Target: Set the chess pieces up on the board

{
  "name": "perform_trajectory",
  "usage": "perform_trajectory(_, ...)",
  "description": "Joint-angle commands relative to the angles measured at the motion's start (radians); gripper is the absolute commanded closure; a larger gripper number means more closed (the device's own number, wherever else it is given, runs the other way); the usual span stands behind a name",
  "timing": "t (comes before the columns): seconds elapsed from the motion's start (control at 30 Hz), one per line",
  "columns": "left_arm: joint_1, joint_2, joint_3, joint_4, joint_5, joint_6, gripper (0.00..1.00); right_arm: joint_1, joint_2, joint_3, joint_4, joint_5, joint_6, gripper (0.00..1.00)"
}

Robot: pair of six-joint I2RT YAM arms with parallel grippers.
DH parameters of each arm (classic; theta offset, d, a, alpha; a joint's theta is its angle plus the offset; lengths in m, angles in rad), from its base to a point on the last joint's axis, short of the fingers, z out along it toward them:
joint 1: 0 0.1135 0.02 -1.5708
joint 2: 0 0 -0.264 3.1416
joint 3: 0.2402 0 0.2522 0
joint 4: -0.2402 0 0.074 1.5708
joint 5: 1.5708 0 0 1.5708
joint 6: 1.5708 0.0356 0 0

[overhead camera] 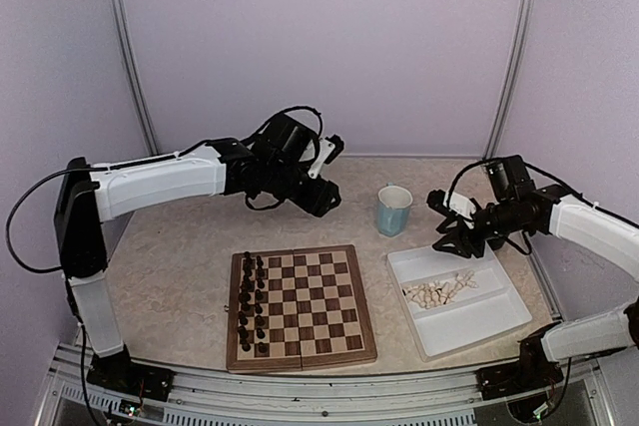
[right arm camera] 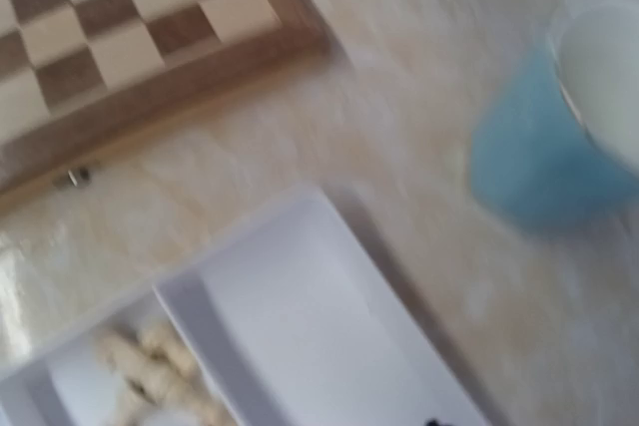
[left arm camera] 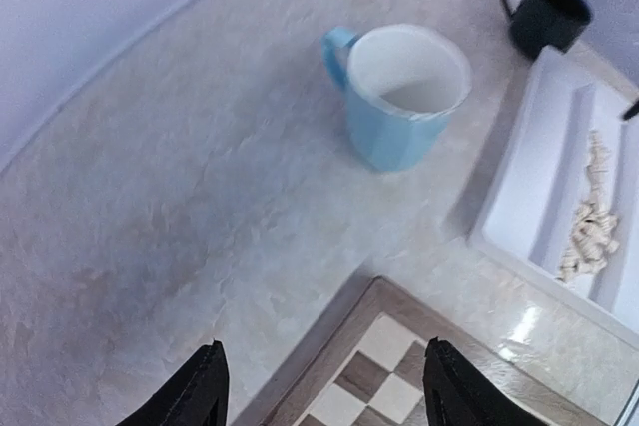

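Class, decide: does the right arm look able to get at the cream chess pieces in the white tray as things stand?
Probably yes. The right gripper hangs above the far end of the tray, and the cream pieces lie uncovered in it.

Left arm (overhead camera: 160, 182) stretched forward, left tool (left arm camera: 324, 346), jaws apart; right arm (overhead camera: 594, 226) bent inward, right tool (overhead camera: 446, 231) tipped downward.

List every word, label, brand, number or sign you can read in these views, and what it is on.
None can be read in any view.
The blue mug, the black mug, the tray and the board show no print.
The right wrist view is blurred, but nothing like lettering shows there.
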Motion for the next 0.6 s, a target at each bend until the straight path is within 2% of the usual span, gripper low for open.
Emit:
perform_trajectory(0.0,-0.141,-0.180,-0.121,0.233,-0.145,0.121,0.33,-0.084,-0.003,0.036,-0.216,0.056,-0.049,0.58)
perform_trajectory(0.07,-0.192,-0.199,-0.149,0.239,-0.160,0.127,0.33,-0.133,-0.013,0.028,-0.271,0.070,-0.097,0.61)
perform_trajectory(0.23,-0.294,-0.270,-0.309,0.333,-0.173,0.120,0.33,-0.168,0.000,-0.002,-0.338,0.105,-0.133,0.60)
perform_trajectory(0.37,-0.300,-0.314,-0.411,0.411,-0.109,0.052,0.32,-0.168,0.056,-0.016,-0.316,0.081,-0.134,0.53)
perform_trajectory(0.43,-0.301,-0.313,-0.414,0.409,-0.109,0.025,0.32,-0.168,0.104,-0.012,-0.303,0.055,-0.122,0.51)
perform_trajectory(0.57,-0.307,-0.310,-0.418,0.412,-0.103,-0.001,0.32,-0.171,0.271,0.032,-0.332,0.002,-0.112,0.55)
